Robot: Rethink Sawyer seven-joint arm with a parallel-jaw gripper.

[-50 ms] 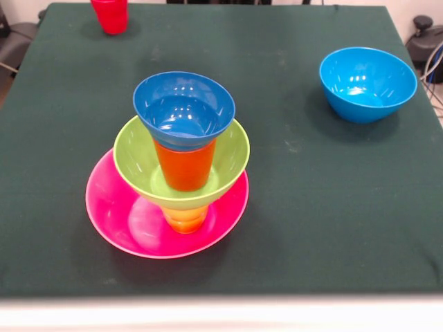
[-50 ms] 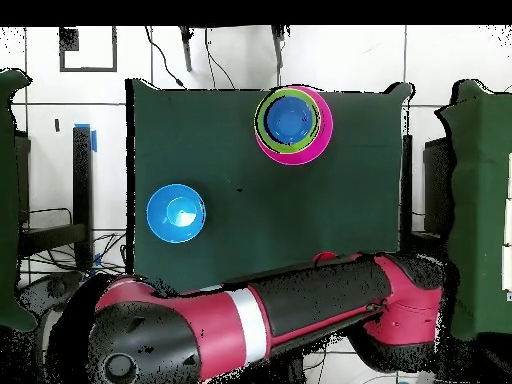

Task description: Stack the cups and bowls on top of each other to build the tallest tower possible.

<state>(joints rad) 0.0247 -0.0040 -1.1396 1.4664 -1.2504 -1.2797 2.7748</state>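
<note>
Pink-based tower (image 1: 181, 166) stands alone w/ no jaws near it; jaws out of sight, state unknown.

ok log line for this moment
tower: pink bowl, yellow cup, green bowl, orange cup, dark blue bowl | light blue bowl: loose | gripper: not visible

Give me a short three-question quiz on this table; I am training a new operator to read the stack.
1. True or false: the dark blue bowl sits at the top of the tower.
2. What stands directly in the green bowl? A) a red cup B) the orange cup C) the light blue bowl
3. Fill in: the yellow cup stands in the ____ bowl.

Key: 1 true. 2 B. 3 pink. The light blue bowl stands alone on the green cloth, apart from the tower; the red cup stands at the far edge.
</note>
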